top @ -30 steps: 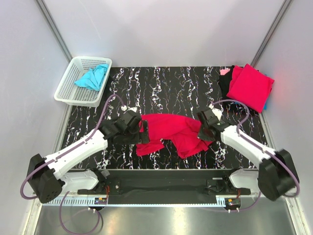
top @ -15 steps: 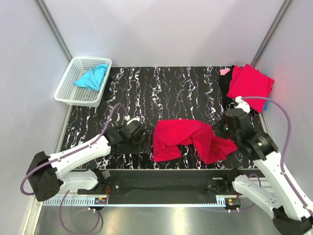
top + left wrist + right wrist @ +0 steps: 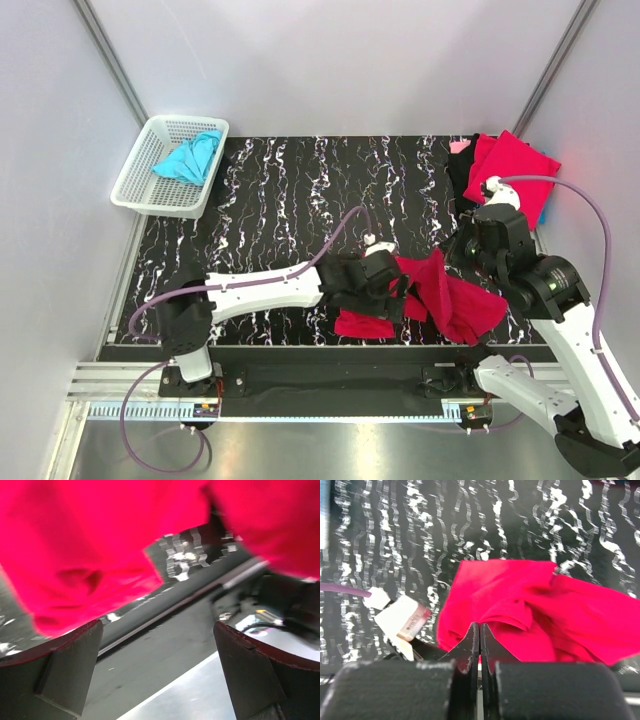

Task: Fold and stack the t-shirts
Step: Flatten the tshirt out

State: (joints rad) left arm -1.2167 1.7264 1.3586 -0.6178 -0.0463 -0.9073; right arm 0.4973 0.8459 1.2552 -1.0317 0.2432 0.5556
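Observation:
A crimson t-shirt point(image 3: 450, 295) hangs crumpled near the table's front edge, right of centre; it also shows in the right wrist view point(image 3: 530, 615) and the left wrist view point(image 3: 90, 545). My right gripper point(image 3: 462, 255) is raised above the table and shut on its upper edge point(image 3: 480, 626), so the cloth droops below it. My left gripper point(image 3: 392, 292) reaches far right, against the shirt's lower left part; its jaws point(image 3: 157, 635) stand wide open with nothing between them and the red cloth just beyond. A turquoise t-shirt point(image 3: 188, 158) lies bunched in the basket.
A white lattice basket point(image 3: 140, 190) stands at the back left. A folded crimson shirt point(image 3: 512, 175) lies on a stack at the back right, with black and pink cloth point(image 3: 462, 158) beside it. The table's front rail point(image 3: 340, 375) runs just below the hanging shirt.
The right gripper rose and pulled the crimson shirt to the right. The left arm swung from the left side across to the shirt's lower left part.

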